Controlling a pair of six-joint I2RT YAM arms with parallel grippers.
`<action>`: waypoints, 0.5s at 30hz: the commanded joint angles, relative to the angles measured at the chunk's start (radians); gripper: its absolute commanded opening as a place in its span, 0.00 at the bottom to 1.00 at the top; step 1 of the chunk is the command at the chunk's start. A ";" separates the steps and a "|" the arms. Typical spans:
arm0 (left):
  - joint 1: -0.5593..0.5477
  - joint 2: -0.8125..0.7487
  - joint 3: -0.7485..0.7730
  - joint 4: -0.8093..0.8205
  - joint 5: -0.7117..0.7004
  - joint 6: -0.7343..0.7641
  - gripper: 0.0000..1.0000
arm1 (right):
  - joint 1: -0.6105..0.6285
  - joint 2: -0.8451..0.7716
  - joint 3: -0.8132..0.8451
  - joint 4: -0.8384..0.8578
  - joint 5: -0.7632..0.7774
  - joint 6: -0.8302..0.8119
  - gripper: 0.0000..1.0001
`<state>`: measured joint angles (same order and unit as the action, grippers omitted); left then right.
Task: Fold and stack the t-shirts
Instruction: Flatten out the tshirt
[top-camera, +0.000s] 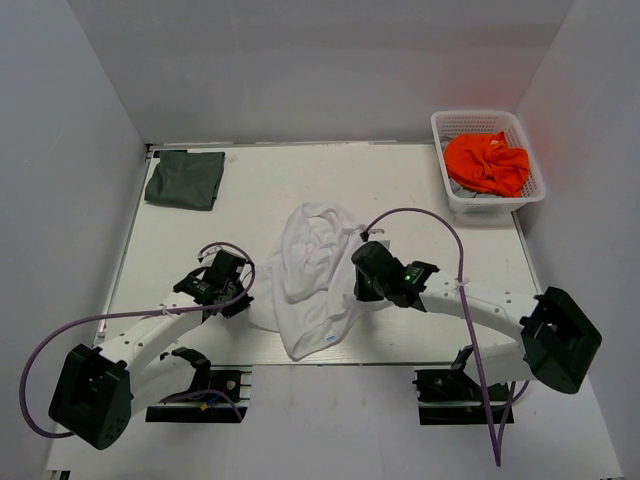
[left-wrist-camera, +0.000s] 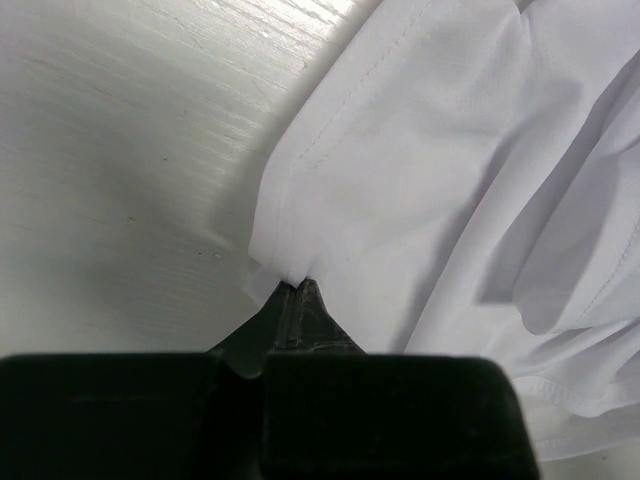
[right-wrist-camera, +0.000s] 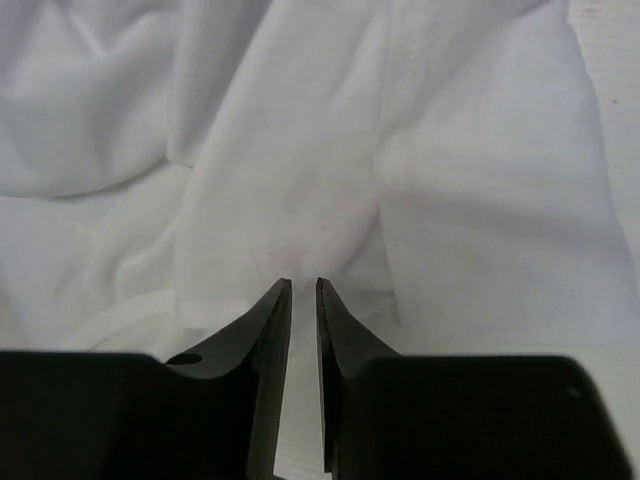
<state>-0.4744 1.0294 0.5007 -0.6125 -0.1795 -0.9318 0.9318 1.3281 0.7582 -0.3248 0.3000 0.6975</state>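
White t-shirt (top-camera: 312, 272) seen crumpled mid-table (top-camera: 420, 215), toward near edge. L gripper (left-wrist-camera: 297, 289) pressed together, hem edge pinched at its tips, on shirt's left side. R gripper (right-wrist-camera: 303, 285) on shirt's right side: jaws a slit apart, tips against a fold, grip can't be told. Grey-green t-shirt (top-camera: 185, 178) folded at far left corner. Basket (top-camera: 447, 190) w/ orange cloth (top-camera: 487, 162) at far right corner

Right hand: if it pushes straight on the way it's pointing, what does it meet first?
The white t-shirt: a raised fold lies directly ahead of the right hand, apparently at its fingertips, though depth is unclear in the wrist view.
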 joint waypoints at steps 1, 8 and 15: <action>-0.003 -0.019 0.033 -0.004 -0.006 0.019 0.00 | 0.012 -0.035 0.016 0.038 -0.027 -0.033 0.24; -0.003 -0.028 0.024 0.005 0.003 0.019 0.00 | 0.035 0.084 0.075 0.030 -0.070 -0.024 0.71; -0.003 -0.037 0.006 0.014 0.025 0.028 0.00 | 0.039 0.152 0.084 0.026 -0.015 0.065 0.05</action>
<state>-0.4744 1.0149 0.5037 -0.6113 -0.1673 -0.9134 0.9665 1.4864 0.8047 -0.2924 0.2428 0.7013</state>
